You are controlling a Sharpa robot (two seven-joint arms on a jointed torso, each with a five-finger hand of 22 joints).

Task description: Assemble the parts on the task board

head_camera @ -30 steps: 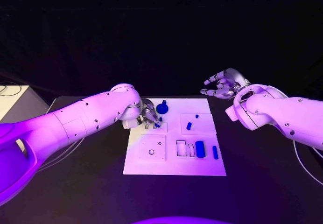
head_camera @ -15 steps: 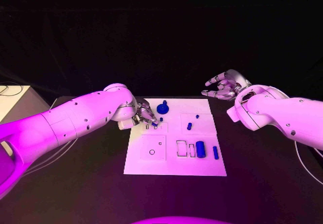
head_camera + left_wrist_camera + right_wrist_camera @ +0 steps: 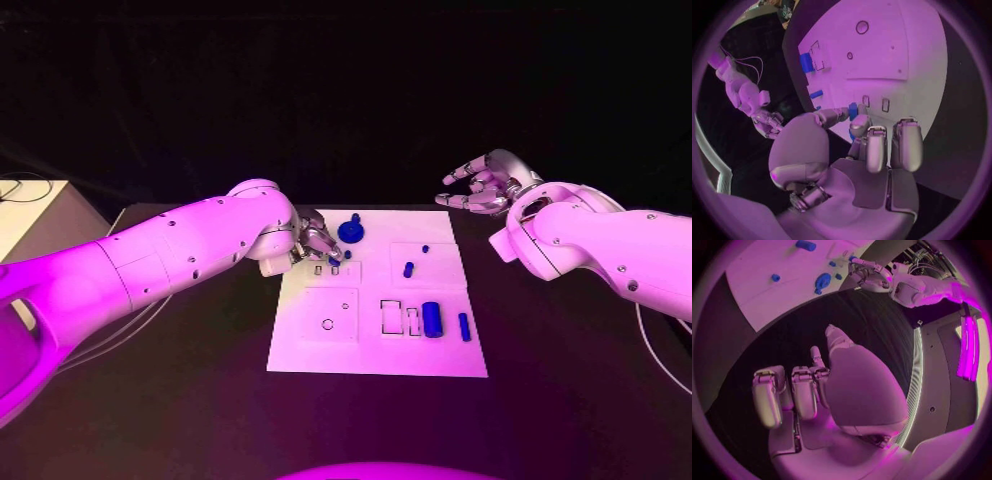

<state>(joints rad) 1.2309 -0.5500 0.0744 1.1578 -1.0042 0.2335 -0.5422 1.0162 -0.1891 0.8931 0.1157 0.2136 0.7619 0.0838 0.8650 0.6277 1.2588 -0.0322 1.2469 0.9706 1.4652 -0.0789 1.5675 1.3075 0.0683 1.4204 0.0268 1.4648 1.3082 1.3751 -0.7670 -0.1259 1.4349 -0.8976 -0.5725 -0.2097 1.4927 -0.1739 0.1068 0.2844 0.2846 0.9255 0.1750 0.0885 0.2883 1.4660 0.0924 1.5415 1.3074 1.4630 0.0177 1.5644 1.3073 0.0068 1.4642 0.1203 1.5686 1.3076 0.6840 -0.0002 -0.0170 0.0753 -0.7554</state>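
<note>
The white task board [image 3: 378, 345] lies mid-table. My left hand [image 3: 315, 245] is over its far left part, where thumb and a finger pinch a small blue part [image 3: 853, 111] just above two small slots [image 3: 885, 105]. A round blue part with a handle [image 3: 351, 232] stands right beside that hand. Two small blue pieces [image 3: 408, 268] lie on the far right section. A blue cylinder [image 3: 431, 318] and a thin blue bar [image 3: 463, 326] lie near the rectangular recesses. My right hand [image 3: 483, 182] hovers beyond the board's far right corner, fingers apart and empty.
A pale box [image 3: 29, 215] with a cable stands at the table's left edge. Black table [image 3: 188, 400] surrounds the board on all sides. From the right wrist view, the board [image 3: 767, 295] and my left hand [image 3: 870, 275] show far off.
My left arm has turned and its hand has shifted slightly over the board's far left slots, still pinching the small blue part. The right hand has stayed in place.
</note>
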